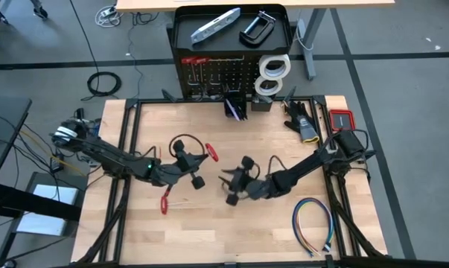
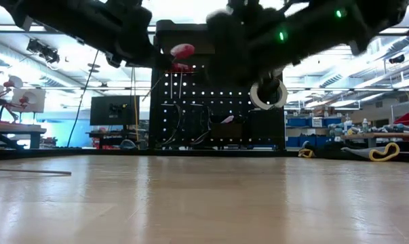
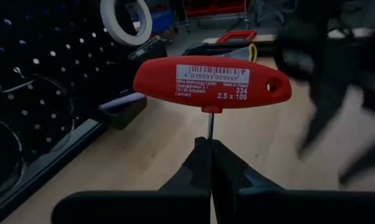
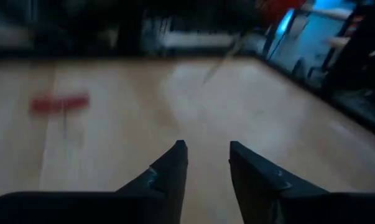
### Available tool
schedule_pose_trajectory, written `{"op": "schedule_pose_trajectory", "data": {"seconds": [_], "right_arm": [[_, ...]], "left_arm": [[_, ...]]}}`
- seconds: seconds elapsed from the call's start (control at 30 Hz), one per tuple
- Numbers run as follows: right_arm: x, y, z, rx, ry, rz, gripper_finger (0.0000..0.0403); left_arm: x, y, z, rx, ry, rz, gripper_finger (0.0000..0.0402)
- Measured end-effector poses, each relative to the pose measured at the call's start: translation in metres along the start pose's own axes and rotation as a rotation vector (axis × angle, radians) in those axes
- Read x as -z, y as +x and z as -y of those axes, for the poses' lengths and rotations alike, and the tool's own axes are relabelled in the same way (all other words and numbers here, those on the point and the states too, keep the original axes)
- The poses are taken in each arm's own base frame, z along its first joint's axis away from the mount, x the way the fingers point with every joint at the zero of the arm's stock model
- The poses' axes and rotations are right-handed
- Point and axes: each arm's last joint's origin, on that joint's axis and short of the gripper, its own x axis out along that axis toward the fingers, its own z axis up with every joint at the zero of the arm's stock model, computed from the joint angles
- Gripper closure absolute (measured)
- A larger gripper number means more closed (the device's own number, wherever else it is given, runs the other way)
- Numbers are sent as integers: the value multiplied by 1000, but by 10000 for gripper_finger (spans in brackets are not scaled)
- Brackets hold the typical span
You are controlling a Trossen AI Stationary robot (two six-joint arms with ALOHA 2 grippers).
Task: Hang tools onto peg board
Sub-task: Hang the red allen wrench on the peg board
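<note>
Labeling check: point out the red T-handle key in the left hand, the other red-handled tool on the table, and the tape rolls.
red T-handle key [image 3: 212,84]: left wrist view, middle of handle.
second red-handled tool [image 1: 164,202]: high view, red handle.
tape rolls [image 1: 273,67]: high view, rim of upper roll.

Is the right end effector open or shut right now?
Open. In its wrist view the right end effector shows a clear gap between its two fingers, with only bare table between them and nothing held.

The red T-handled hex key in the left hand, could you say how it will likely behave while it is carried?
The red T-handled hex key is pinched only by its thin steel shaft in the shut left hand, so the smooth shaft may slip or swivel. The wide plastic handle sits above the grip, probably making it top-heavy. It looks stiff and light.
</note>
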Motion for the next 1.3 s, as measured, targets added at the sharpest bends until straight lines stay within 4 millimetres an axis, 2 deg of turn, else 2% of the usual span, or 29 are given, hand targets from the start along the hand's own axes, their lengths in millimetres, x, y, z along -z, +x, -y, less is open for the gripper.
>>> {"op": "schedule_pose_trajectory", "data": {"seconds": [0.13, 0.27, 0.47, 0.7, 0.87, 1.0, 1.3], "right_arm": [[-26, -1, 13, 50, 72, 158, 239], [-42, 2, 23, 69, 122, 265, 214], [-44, 6, 29, 69, 179, 281, 199], [-56, 12, 41, 11, 302, 381, 202], [-58, 26, 51, -29, 420, 370, 213], [-56, 30, 51, -46, 390, 347, 234], [-56, 29, 50, -55, 367, 344, 328]], "left_arm": [[0, 2, 2, -17, 1, 19, 401], [-5, 0, 2, -31, 6, 51, 401], [-10, -6, 5, -26, -9, 84, 401], [-12, -7, 6, -26, -10, 100, 401], [-15, -4, 7, -14, -58, 135, 401], [-12, -2, 8, -2, -40, 121, 401], [-11, -2, 9, 0, -36, 118, 401]]}}
